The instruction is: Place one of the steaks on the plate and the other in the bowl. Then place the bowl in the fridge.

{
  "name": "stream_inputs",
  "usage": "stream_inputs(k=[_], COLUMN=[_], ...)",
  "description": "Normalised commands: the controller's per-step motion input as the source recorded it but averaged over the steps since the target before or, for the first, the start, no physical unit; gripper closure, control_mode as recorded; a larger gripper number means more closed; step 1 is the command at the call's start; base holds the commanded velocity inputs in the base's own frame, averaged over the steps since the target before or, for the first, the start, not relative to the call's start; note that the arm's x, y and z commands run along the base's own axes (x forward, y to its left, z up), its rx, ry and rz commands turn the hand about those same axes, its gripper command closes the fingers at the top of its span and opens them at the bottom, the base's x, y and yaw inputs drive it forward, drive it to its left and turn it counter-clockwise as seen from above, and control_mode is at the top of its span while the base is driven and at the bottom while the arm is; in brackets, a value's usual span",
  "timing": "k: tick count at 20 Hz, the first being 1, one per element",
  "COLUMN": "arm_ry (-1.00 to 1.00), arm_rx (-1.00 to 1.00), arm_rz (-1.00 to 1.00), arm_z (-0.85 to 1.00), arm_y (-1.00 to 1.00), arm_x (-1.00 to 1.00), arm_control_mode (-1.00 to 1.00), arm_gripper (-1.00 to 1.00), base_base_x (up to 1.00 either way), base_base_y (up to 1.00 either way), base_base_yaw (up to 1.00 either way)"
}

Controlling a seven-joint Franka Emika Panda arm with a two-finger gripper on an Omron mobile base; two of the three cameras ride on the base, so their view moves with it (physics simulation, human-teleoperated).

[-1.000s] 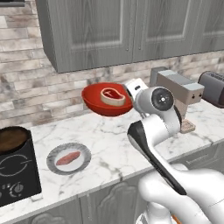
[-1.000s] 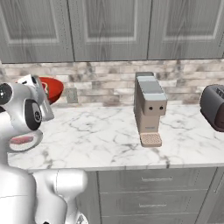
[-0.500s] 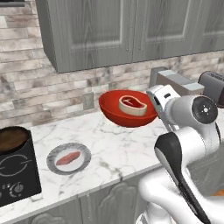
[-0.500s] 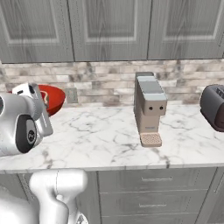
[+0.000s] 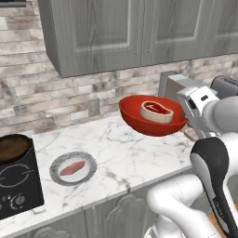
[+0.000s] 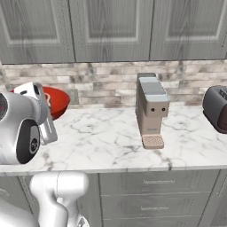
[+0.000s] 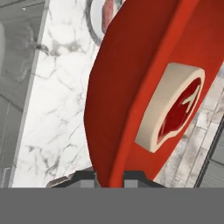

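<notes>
Bowl (image 5: 151,124) glossy red; steak (image 5: 156,111) inside red, pale fat rim. Plate (image 5: 73,168) grey, holding pink slab (image 5: 71,168). Counter (image 5: 121,158) white-grey marble.

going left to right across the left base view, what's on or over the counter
Dark pan on the black cooktop → grey plate with the flat pink steak → red bowl holding the fat-rimmed steak, lifted off the counter → tool shut on the bowl's right rim → dark toaster.

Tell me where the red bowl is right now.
The red bowl is off the counter, held by its rim in the gripper, right of the plate and in front of the coffee machine; the fat-rimmed steak lies inside.
</notes>
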Motion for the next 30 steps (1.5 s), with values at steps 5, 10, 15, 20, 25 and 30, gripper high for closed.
stream_inputs(k=[5,10,15,20,25,30], arm_ry=[-0.20,-0.13,-0.07,0.00,0.00,0.00], arm_rx=[0.06,0.04,0.07,0.00,0.00,0.00], arm_rz=[0.00,0.00,0.00,0.00,0.00,0.00], arm_z=[-0.11,-0.01,0.00,0.00,0.00,0.00], arm_y=[-0.10,-0.02,-0.09,0.00,0.00,0.00], arm_x=[0.00,0.00,-0.02,0.00,0.00,0.00], arm_control_mode=[-1.00,-1.00,-1.00,1.00,1.00,1.00], arm_gripper=[1.00,1.00,1.00,1.00,1.00,1.00], base_base_x=[0.00,0.00,0.00,-0.15,-0.35,-0.51], base_base_y=[0.00,0.00,0.00,-0.13,-0.25,-0.43], base_base_yaw=[0.00,0.00,0.00,0.00,-0.05,-0.13])
